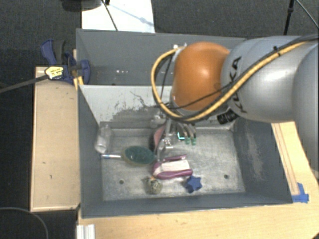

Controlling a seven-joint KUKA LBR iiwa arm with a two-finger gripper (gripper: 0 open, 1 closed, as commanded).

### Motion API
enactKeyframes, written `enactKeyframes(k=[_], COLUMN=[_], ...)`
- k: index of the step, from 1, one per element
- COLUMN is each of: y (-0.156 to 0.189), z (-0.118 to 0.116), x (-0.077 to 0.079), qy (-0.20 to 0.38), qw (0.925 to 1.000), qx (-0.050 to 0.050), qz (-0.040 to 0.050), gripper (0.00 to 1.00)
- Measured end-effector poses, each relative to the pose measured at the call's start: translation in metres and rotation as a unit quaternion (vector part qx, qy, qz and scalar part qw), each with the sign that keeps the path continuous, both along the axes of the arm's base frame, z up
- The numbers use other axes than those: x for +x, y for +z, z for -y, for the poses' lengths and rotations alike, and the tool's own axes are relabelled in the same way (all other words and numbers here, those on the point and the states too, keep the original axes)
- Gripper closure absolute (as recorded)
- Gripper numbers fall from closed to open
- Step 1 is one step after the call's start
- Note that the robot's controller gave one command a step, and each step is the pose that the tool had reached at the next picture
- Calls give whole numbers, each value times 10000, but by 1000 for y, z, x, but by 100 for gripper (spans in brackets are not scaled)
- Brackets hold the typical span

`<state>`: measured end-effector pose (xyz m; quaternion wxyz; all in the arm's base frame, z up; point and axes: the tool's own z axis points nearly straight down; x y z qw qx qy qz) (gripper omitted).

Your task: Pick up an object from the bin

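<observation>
Steel fingers (162, 146) are hanging below the orange wrist cover (199, 73), low over the middle of the bin (259, 153); whether they are open or closed cannot be told. Just beneath them a purple-and-white packet (172, 169) is lying flat, with a dark green oval thing (139, 156) sitting beside it on the left. A blue scrap (193, 184) and a grey-brown lump (153, 185) are resting nearer the front wall.

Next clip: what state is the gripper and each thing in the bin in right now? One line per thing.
gripper: lowered into the bin, just above the purple-and-white pack
purple-and-white pack: lying flat on the floor
green brush: lying flat, handle pointing left
clear cup: by the left wall, untouched
blue piece: loose near the front wall
brown lump: loose near the front wall
</observation>
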<state>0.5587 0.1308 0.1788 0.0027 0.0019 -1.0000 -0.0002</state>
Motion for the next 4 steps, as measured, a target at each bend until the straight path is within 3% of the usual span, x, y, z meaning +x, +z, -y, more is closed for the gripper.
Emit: enactKeyframes(k=[1, 2, 3, 4], y=[-107, -104, -95, -79], z=[5, 6, -53, -57], x=[10, 13, 28, 20], qy=[-537, -554, -1177, -1337], qw=[9985, 9984, 9930, 9910], qx=[23, 21, 13, 8], qz=[69, 110, 50, 49], gripper=[0, 100, 100, 100])
